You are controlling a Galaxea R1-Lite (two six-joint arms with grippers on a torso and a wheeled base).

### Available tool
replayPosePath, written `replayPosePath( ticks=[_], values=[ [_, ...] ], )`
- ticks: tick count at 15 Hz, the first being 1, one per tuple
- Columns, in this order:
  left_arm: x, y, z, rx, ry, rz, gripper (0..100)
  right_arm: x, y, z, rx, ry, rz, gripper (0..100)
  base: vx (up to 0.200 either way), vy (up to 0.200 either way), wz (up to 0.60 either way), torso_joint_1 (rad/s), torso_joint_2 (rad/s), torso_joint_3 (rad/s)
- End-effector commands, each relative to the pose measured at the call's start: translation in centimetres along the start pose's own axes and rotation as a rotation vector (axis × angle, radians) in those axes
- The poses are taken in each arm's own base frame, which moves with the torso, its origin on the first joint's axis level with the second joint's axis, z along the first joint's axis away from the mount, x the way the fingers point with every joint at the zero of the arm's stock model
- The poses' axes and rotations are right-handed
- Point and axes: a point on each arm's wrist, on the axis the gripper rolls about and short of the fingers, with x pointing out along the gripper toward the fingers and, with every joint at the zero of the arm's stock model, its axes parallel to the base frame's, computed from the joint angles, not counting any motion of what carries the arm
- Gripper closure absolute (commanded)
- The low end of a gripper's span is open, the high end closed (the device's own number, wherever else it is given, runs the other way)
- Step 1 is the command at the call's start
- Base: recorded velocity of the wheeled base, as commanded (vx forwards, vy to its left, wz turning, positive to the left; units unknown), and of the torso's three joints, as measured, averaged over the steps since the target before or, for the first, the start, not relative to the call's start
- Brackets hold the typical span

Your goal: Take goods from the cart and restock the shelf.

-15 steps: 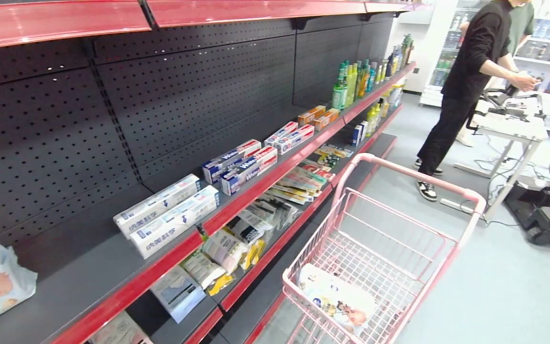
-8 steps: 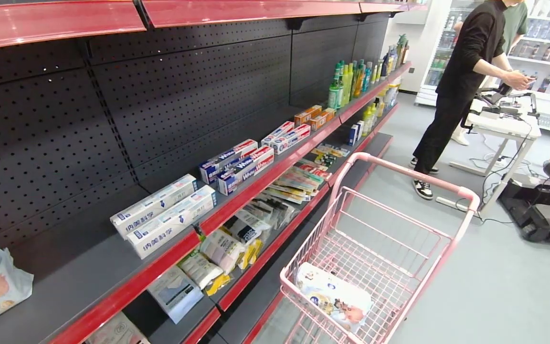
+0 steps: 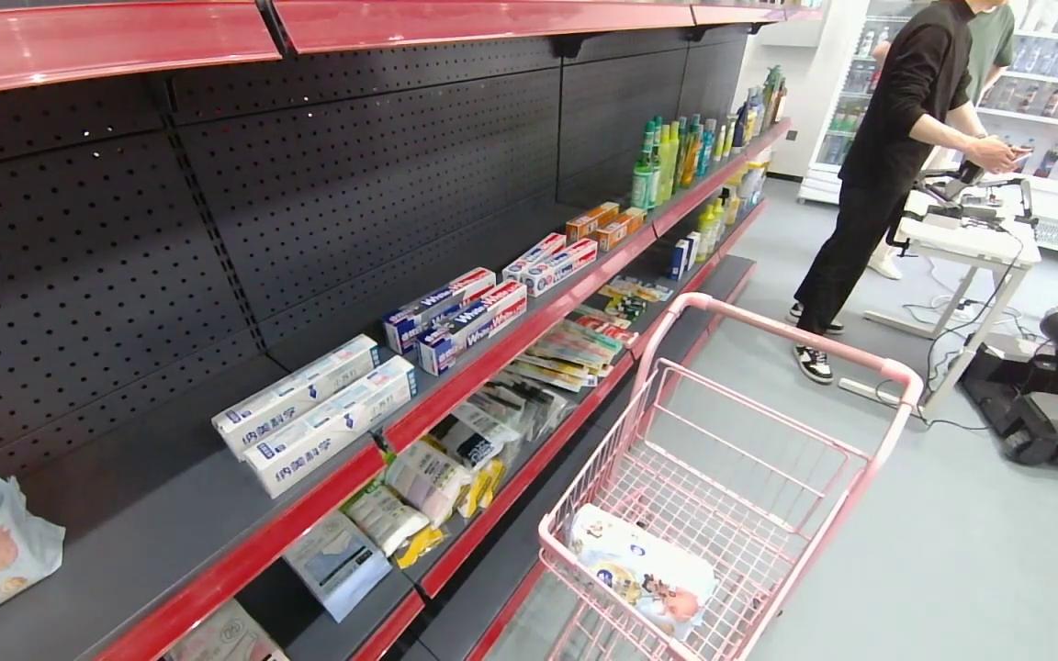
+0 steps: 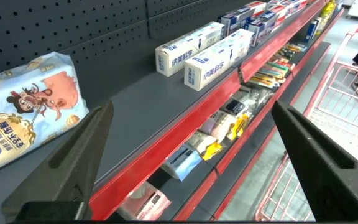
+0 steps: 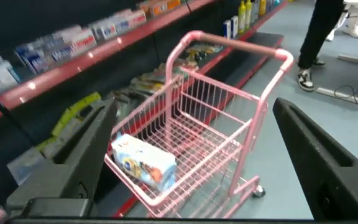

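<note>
The pick-up is just beginning: left gripper [image 4: 191, 106] and right gripper [image 5: 194, 104] are hanging spread apart, empty. The next move is probably calling for grasping the pack [image 3: 644, 571] lying lower-centre in the cart [image 3: 768, 323].

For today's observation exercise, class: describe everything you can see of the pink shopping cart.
The pink shopping cart is an upright wire-mesh basket, apparently coated metal, with a thicker tubular handle. It stands on the grey floor, close beside the red-edged shelf. One soft printed package lies in the basket's near corner. A small caster shows beneath it.
</note>
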Motion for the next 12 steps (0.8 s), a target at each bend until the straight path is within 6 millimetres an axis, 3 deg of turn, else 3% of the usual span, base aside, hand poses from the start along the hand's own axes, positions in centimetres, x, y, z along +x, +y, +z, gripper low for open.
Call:
replayPosePath(
  ticks=[1, 2, 3, 5, 6, 8, 12],
  values=[
    [0.0, 0.0, 0.0, -0.001, 0.0, 0.001, 0, 9.7, 1.2, 12.8, 0.047, 0.222, -0.109, 0, 0.0, 0.0, 0.0, 0.0, 0.0, 0.0],
    [0.0, 0.0, 0.0, -0.001, 0.0, 0.001, 0, 10.5, 1.0, 12.3, -0.012, 0.299, -0.116, 0, 0.0, 0.0, 0.0, 0.0, 0.0, 0.0],
    [0.0, 0.0, 0.0, -0.001, 0.0, 0.001, 0, 13.7, 0.8, 10.3, -0.057, 0.485, -0.052, 0, 0.0, 0.0, 0.0, 0.0, 0.0, 0.0],
    [0.0, 0.0, 0.0, 0.0, 0.0, -0.001, 0, 17.8, 0.5, 8.1, -0.067, 0.662, 0.023, 0, 0.0, 0.0, 0.0, 0.0, 0.0, 0.0],
    [0.0, 0.0, 0.0, -0.001, 0.0, 0.001, 0, 21.6, 0.2, 5.6, -0.095, 0.805, 0.099, 0, 0.0, 0.0, 0.0, 0.0, 0.0, 0.0],
    [0.0, 0.0, 0.0, 0.0, 0.002, 0.001, 0, 26.9, 0.0, 1.3, -0.192, 0.977, 0.288, 0, 0.0, 0.0, 0.0, 0.0, 0.0, 0.0],
    [0.0, 0.0, 0.0, 0.0, 0.0, 0.001, 0, 34.5, 0.1, -4.7, -0.378, 1.087, 0.46, 0, 0.0, 0.0, 0.0, 0.0, 0.0, 0.0]
  ],
)
